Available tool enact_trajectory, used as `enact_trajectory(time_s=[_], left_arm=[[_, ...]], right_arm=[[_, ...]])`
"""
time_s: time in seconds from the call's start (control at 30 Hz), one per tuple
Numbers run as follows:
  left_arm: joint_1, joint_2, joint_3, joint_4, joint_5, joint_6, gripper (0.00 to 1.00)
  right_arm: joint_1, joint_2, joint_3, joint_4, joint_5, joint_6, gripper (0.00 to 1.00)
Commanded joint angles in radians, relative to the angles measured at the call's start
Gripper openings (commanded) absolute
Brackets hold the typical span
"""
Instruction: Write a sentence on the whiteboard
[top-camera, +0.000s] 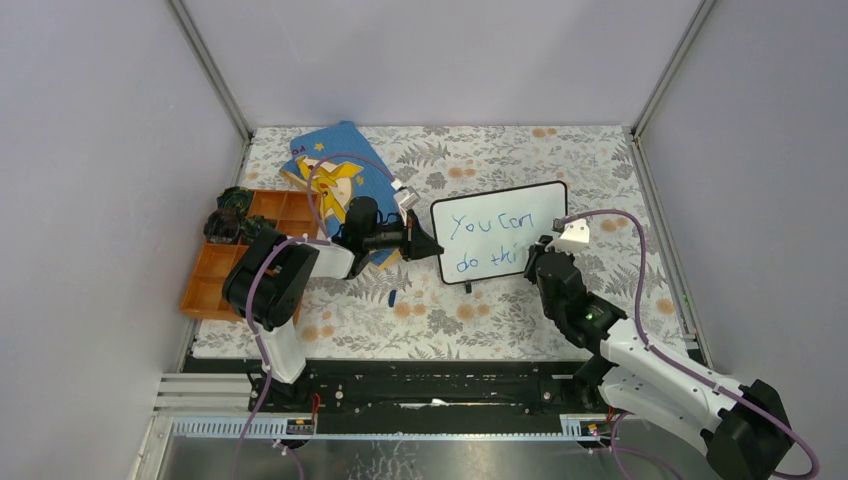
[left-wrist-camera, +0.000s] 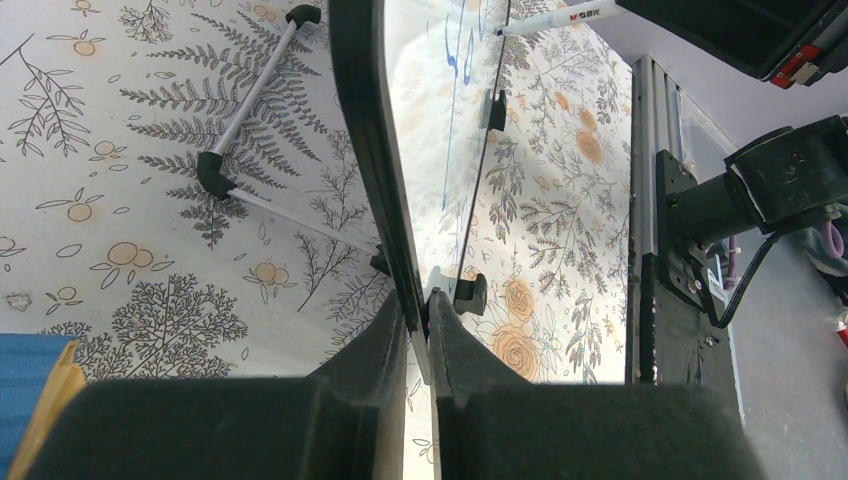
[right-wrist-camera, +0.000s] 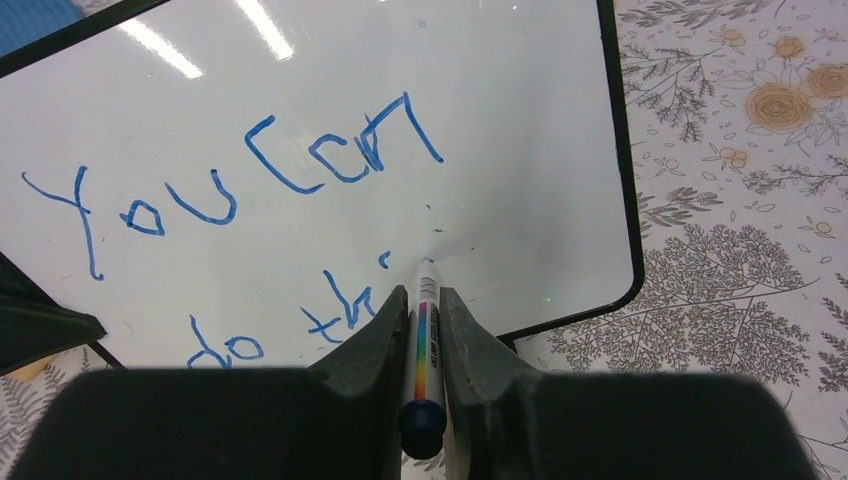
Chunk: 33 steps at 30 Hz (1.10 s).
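Observation:
The whiteboard (top-camera: 545, 200) stands tilted on the floral table, black-framed, with a blue sentence (top-camera: 490, 228) reading "You can / do thi". My left gripper (top-camera: 426, 243) is shut on its left edge; the left wrist view shows the board's frame (left-wrist-camera: 365, 150) edge-on, pinched between the jaws of that gripper (left-wrist-camera: 420, 310). My right gripper (right-wrist-camera: 424, 295) is shut on a white marker (right-wrist-camera: 424, 330) with a rainbow stripe. The marker's tip touches the whiteboard (right-wrist-camera: 520, 120) just right of "thi". The writing (right-wrist-camera: 250, 190) fills the board's left and middle.
A blue picture book (top-camera: 335, 160) lies behind the left arm. An orange compartment tray (top-camera: 215, 275) with dark objects sits at the left edge. A small blue cap (top-camera: 393, 297) lies in front of the board. The board's wire stand (left-wrist-camera: 245, 110) rests behind it.

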Motion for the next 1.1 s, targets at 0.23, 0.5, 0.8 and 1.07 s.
enact_trajectory(time_s=[0.23,0.5,0.8,1.07], left_arm=[[-0.03,0.03,-0.016,-0.125,-0.036,0.074,0.0],[-0.03,0.025,-0.018,-0.127,-0.037,0.076,0.0],[-0.03,0.025,-0.017,-0.129,-0.036,0.076,0.0],[-0.03,0.023,-0.018,-0.129,-0.037,0.077,0.0]], right_arm=[[-0.01,0.008,0.032,0.031,-0.076,0.002,0.0],[-0.01,-0.023,-0.004,-0.017,-0.06,0.022,0.0],[-0.01,-0.042,-0.021,-0.056,-0.028,0.031,0.0],[-0.01,-0.035,-0.012,-0.078,0.034,0.045,0.0]])
